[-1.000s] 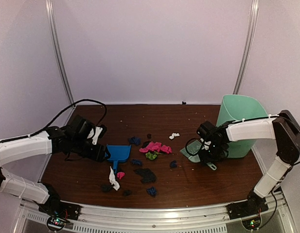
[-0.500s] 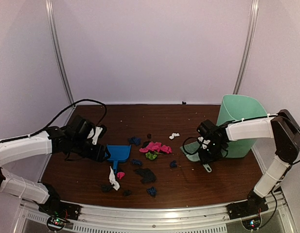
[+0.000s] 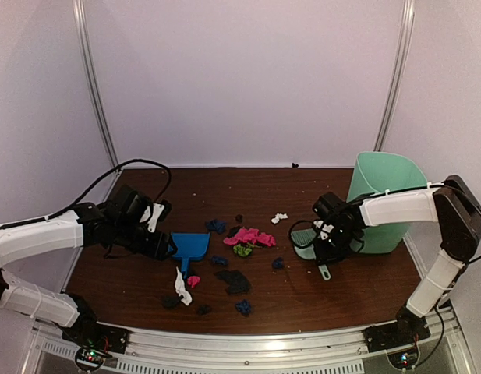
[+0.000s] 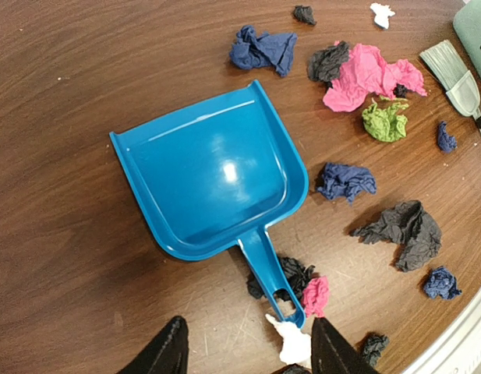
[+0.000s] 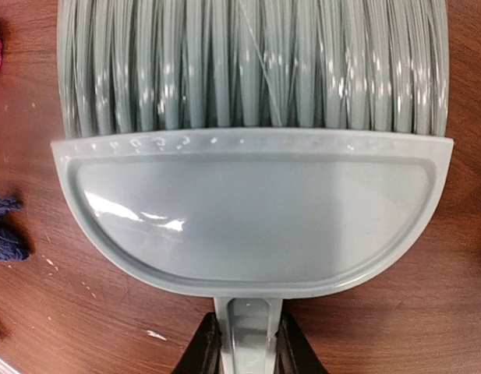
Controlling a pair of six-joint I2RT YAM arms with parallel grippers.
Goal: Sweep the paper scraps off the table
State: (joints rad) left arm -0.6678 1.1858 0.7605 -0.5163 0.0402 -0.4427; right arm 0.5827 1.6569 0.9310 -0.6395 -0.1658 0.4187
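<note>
- Only the right wrist view shows you the right gripper [image 5: 242, 343] clamped on the brush [image 5: 252, 210] handle;
- left gripper [image 4: 248, 354] fingers stand apart by the dustpan [image 4: 213, 179] handle;
- paper scraps [image 4: 365, 74] lie on the table [image 4: 68, 234] between dustpan and brush;
- against 1 s ago, the brush sits slightly further left.

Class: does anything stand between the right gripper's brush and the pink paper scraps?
Nothing visible does: only bare table lies between the brush and the pink scraps; one dark blue scrap sits nearer, aside.

Blue dustpan [image 4: 213, 183] flat on table [image 4: 61, 93] — paper scraps [image 4: 365, 74] scattered beside it.
</note>
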